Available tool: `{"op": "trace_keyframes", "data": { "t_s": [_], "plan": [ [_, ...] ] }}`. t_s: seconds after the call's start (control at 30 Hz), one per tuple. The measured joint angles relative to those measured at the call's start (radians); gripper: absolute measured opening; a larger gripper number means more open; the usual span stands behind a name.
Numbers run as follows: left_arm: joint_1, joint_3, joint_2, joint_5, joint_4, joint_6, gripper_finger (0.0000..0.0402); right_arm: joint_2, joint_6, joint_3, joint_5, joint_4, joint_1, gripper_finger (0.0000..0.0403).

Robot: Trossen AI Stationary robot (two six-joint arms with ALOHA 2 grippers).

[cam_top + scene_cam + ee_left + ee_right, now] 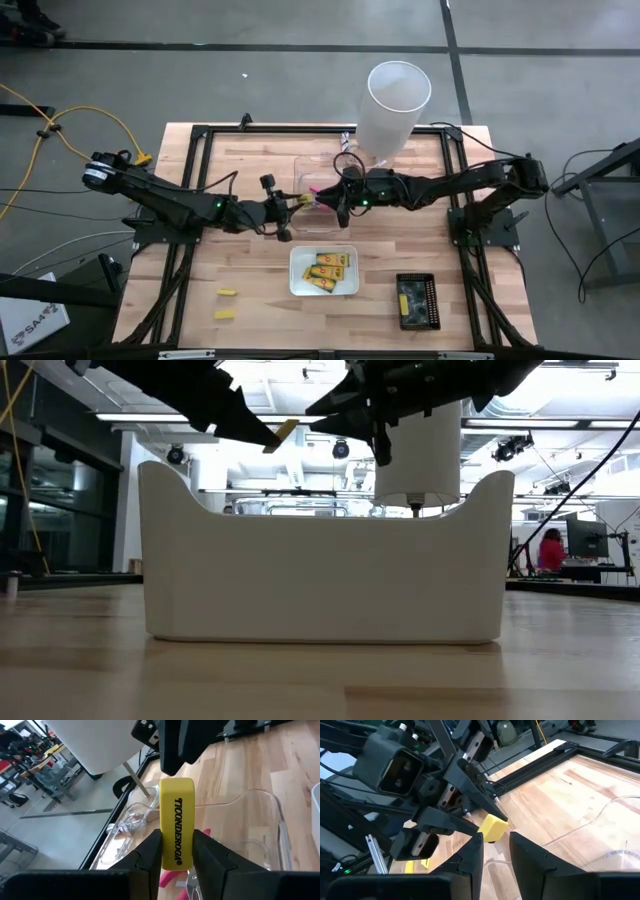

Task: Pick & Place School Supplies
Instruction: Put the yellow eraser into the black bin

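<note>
While both dark arms meet above the clear plastic tray (318,175), left gripper (176,851) clamped on a yellow rectangular eraser with dark print (176,822), held aloft, right gripper (496,845) facing it, jaws narrowly parted, nothing between them, more yellow packets (327,271) in the white tray (294,285).

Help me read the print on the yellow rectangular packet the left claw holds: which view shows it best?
The left wrist view: the yellow rectangular packet stands upright mid-frame, dark lettering readable, pinched by the left claw. The right wrist view shows only one end, the low view a sliver, the high view a speck.
</note>
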Motion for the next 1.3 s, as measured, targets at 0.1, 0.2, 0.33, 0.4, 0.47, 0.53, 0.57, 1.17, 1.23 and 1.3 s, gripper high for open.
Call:
{"op": "trace_keyframes", "data": {
  "t_s": [0.1, 0.2, 0.33, 0.4, 0.47, 0.53, 0.57, 1.17, 1.23, 1.3],
  "plan": [
    [0.008, 0.0, 0.0, 0.003, 0.002, 0.0, 0.009, 0.0, -0.001, 0.0, -0.001, -0.002, -0.006, 0.0087],
    [0.021, 0.0, 0.0, 0.003, 0.017, 0.001, 0.009, 0.0, -0.003, 0.0, 0.001, 0.0, -0.008, 0.0087],
    [0.039, 0.0, 0.0, 0.003, 0.027, 0.001, 0.009, 0.0, -0.007, 0.0, 0.002, 0.007, -0.014, 0.0087],
    [0.047, 0.0, 0.0, 0.019, 0.037, 0.001, 0.009, 0.0, -0.008, 0.0, 0.001, 0.007, -0.019, 0.0087],
    [0.058, 0.0, 0.0, 0.054, 0.039, 0.001, 0.009, 0.0, -0.008, 0.0, 0.001, 0.008, -0.026, 0.0087],
    [0.066, 0.0, 0.0, 0.064, 0.042, 0.0, 0.009, 0.0, -0.008, 0.0, 0.001, 0.01, -0.031, 0.0087],
    [0.068, 0.0, 0.0, 0.064, 0.044, 0.0, 0.009, 0.0, -0.008, 0.0, 0.001, 0.011, -0.034, 0.0087],
    [0.081, -0.001, -0.001, 0.036, 0.011, 0.001, 0.009, 0.185, -0.039, 0.168, -0.075, 0.011, -0.041, 0.0087],
    [0.08, -0.001, -0.001, 0.036, 0.001, -0.008, 0.009, 0.185, -0.042, 0.183, -0.065, -0.02, -0.04, 0.0087],
    [0.081, -0.001, -0.001, 0.035, -0.001, -0.019, 0.009, 0.185, -0.051, 0.189, -0.038, -0.035, -0.039, 0.0087]
  ]
}}
